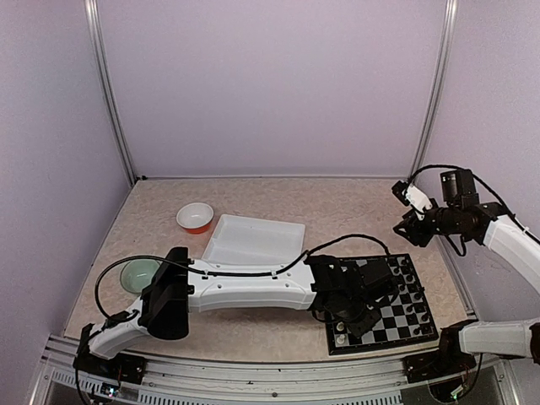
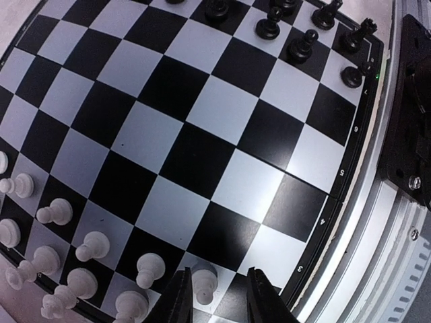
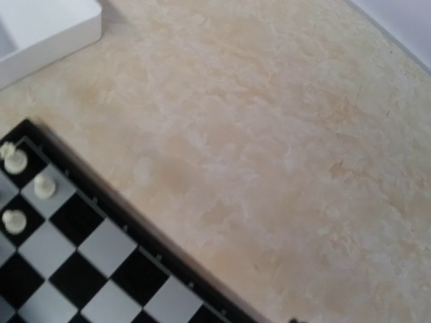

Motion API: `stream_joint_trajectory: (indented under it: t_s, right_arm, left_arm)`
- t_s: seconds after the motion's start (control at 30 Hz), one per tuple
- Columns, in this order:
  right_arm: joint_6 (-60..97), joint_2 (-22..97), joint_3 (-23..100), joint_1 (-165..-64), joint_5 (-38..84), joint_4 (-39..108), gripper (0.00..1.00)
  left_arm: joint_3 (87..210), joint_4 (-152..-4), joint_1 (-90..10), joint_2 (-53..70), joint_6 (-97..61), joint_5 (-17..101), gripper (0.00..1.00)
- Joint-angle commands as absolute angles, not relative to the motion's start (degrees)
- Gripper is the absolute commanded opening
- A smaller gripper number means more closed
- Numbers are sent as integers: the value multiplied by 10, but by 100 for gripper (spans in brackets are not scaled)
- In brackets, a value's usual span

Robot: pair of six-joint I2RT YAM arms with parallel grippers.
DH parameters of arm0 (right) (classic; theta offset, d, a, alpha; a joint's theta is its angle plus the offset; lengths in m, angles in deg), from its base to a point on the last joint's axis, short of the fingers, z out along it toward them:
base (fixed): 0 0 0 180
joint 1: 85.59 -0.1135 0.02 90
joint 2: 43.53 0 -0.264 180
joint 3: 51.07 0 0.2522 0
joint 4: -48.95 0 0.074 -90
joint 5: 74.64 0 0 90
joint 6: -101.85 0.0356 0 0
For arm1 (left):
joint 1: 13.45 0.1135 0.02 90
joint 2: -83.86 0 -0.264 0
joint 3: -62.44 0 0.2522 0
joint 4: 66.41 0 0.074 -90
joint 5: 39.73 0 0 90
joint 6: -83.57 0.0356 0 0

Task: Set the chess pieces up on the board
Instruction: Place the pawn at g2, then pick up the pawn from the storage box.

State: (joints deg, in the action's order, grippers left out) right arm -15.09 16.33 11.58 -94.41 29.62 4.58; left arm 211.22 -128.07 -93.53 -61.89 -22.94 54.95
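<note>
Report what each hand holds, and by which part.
Left hand: nothing gripped; a white pawn stands on the board between its parted fingers, gap visible beside it. Right hand: nothing.

Everything is being lit softly and evenly from overhead; only faint shadows are being cast on the table [image 1: 253, 325]. In the left wrist view, the board [image 2: 202, 134] is being curved by lens distortion toward the edges. The right wrist view is being rendered slightly blurred.
</note>
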Motion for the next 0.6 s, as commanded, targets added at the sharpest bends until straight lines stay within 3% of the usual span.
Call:
stream_joint_trajectory:
  t_s: [0.0, 0.27, 0.57]
  right_arm:
    - [-186, 125, 91, -936, 311, 2, 45]
    - [-275, 69, 63, -937, 374, -51, 45]
    - [-280, 137, 104, -977, 452, -60, 46]
  left_arm:
    - [2033, -1204, -934, -517, -218, 582, 32]
    - [1784, -1163, -828, -274, -247, 706, 42]
    - [1618, -1233, -654, -194, -276, 649, 43]
